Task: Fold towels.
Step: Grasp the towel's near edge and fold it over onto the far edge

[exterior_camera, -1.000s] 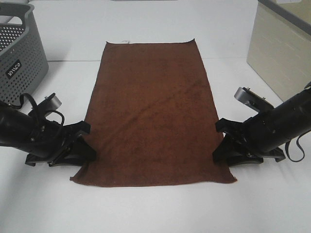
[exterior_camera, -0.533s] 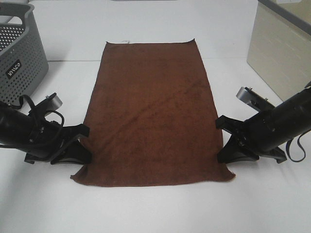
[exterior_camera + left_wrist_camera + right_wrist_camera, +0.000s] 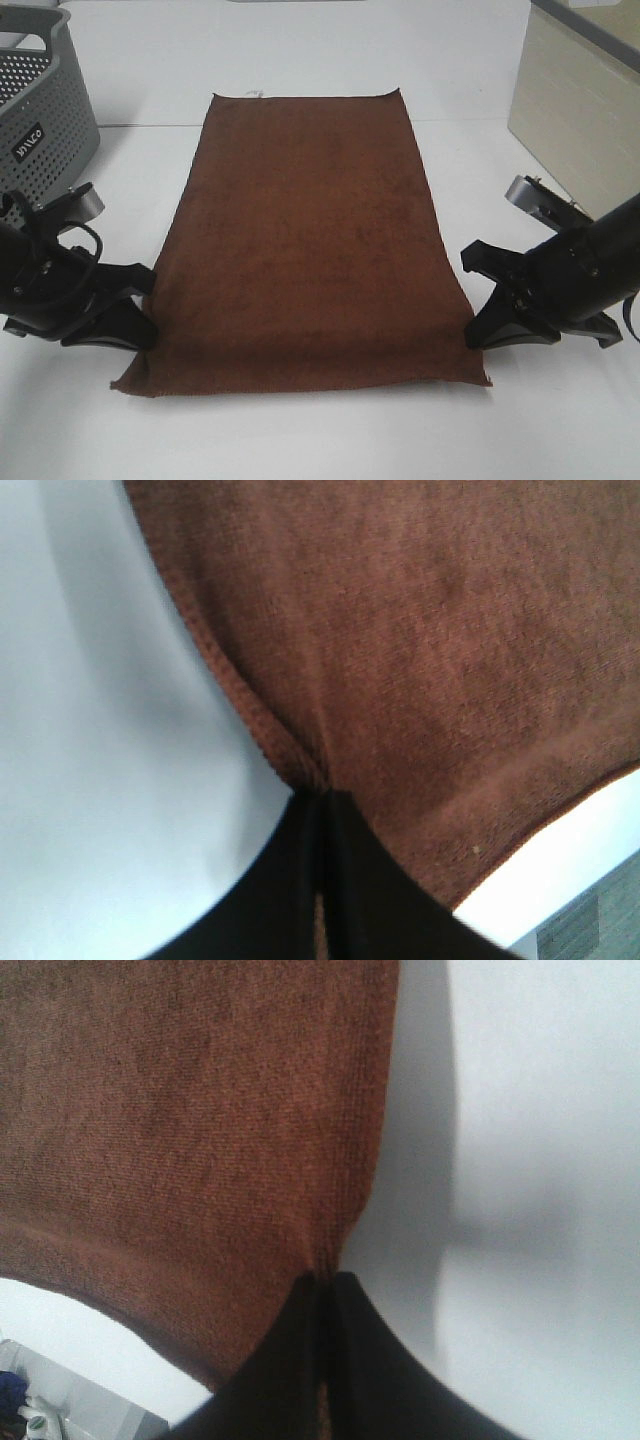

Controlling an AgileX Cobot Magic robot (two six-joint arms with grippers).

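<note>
White table (image 3: 320, 440) bears the towel (image 3: 305, 230) spread lengthwise; left gripper (image 3: 140, 320) and right gripper (image 3: 478, 325) each clamp a long hem by its near end, holding that end taut and raised, likely to carry it toward the far edge

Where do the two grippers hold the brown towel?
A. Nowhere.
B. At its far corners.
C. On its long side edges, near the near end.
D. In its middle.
C: the left gripper and right gripper each pinch a long side hem of the towel with shut jaws, close to its near end.
</note>
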